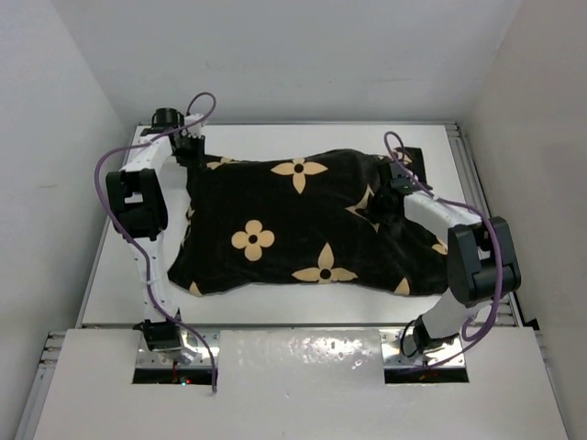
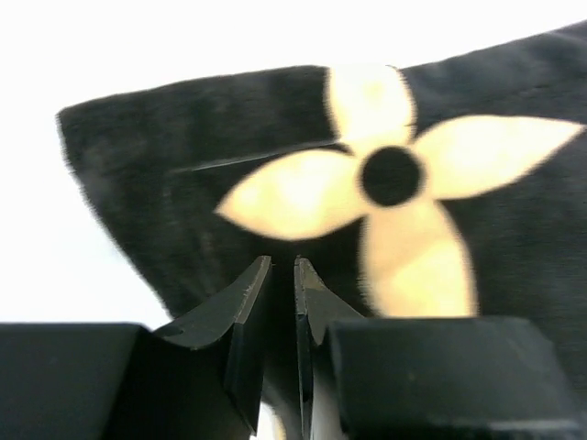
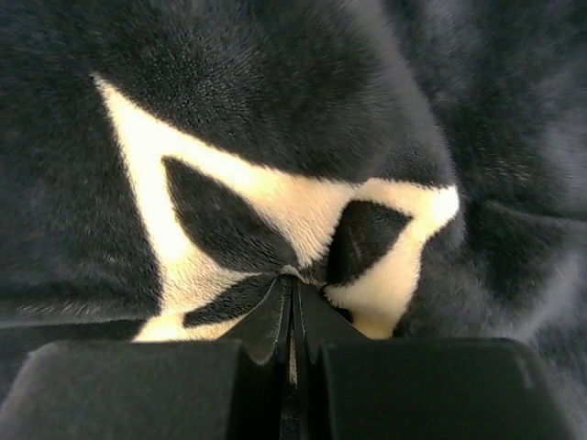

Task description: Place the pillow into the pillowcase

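The black plush pillowcase (image 1: 293, 229) with tan flower motifs lies spread across the white table and looks filled out. No part of the pillow shows in any view. My left gripper (image 1: 190, 151) is at the case's far left corner. In the left wrist view its fingers (image 2: 282, 261) stand almost together on the edge of the pillowcase (image 2: 183, 137). My right gripper (image 1: 385, 203) rests on the case's far right part. In the right wrist view its tips (image 3: 292, 280) are shut on a puckered fold of the pillowcase (image 3: 275, 92).
The white table (image 1: 275, 307) is boxed in by white walls on the left, right and back. A metal rail (image 1: 468, 174) runs along its right edge. Purple cables (image 1: 115, 211) loop off both arms.
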You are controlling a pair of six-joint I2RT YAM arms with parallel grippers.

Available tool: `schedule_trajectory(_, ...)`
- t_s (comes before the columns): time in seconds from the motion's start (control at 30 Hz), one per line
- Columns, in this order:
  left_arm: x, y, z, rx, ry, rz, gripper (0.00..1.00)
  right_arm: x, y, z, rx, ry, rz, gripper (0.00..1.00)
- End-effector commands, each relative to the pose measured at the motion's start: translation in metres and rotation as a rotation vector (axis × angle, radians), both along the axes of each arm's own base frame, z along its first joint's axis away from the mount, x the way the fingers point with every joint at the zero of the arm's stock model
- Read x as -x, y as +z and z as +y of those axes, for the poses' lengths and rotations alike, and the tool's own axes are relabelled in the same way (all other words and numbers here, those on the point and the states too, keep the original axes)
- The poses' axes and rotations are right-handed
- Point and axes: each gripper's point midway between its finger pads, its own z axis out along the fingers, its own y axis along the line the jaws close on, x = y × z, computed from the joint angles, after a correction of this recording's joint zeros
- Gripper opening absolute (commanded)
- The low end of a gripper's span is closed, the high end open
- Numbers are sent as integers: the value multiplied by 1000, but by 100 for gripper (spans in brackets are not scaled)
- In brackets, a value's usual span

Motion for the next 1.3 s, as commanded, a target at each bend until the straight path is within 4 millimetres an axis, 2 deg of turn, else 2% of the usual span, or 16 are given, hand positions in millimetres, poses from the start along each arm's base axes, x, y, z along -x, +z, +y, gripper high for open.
schedule_trajectory(0.0, -16, 39, -1, 18, 21, -95, 16, -1, 17, -35, 100, -70, -8, 0)
schedule_trajectory(0.07, -16, 70, -2, 51, 19, -153, 20, -27, 57, -41, 139, -45, -104, 0)
schedule_trajectory(0.13, -23, 97, 6, 61, 62, -222, 23, -32, 84, -45, 159, -4, -135, 7)
schedule_trajectory(0.2, -29, 133, 19, 44, 110, -303, 29, -39, 121, -39, 160, 66, -192, 51)
schedule_trajectory(0.27, -34, 168, 32, 13, 150, -364, 37, -37, 160, -36, 156, 94, -269, 78)
schedule_trajectory(0.3, -33, 180, 39, 13, 165, -378, 47, -32, 169, -41, 166, 90, -282, 98)
schedule_trajectory(0.37, -24, 213, 45, 22, 176, -413, 56, -14, 189, -56, 170, 55, -313, 99)
schedule_trajectory(0.43, -3, 246, 59, 20, 198, -450, 67, 7, 191, -92, 177, -41, -282, 99)
schedule_trajectory(0.47, 7, 250, 67, 6, 207, -449, 70, 23, 191, -121, 193, -118, -274, 99)
schedule_trajectory(0.53, 40, 266, 91, -34, 257, -449, 79, 56, 176, -148, 252, -171, -194, 99)
schedule_trajectory(0.57, 54, 270, 110, -75, 284, -452, 82, 72, 183, -167, 287, -229, -207, 99)
schedule_trajectory(0.63, 88, 286, 125, -136, 332, -453, 85, 96, 184, -187, 347, -310, -185, 99)
schedule_trajectory(0.67, 99, 278, 133, -163, 339, -427, 85, 106, 183, -198, 365, -351, -176, 99)
schedule_trajectory(0.8, 140, 279, 150, -220, 395, -402, 88, 119, 201, -208, 399, -389, -234, 99)
schedule_trajectory(0.93, 164, 275, 145, -213, 406, -394, 89, 123, 206, -204, 386, -382, -242, 99)
schedule_trajectory(1.27, 183, 263, 142, -174, 401, -364, 90, 136, 196, -196, 364, -367, -222, 99)
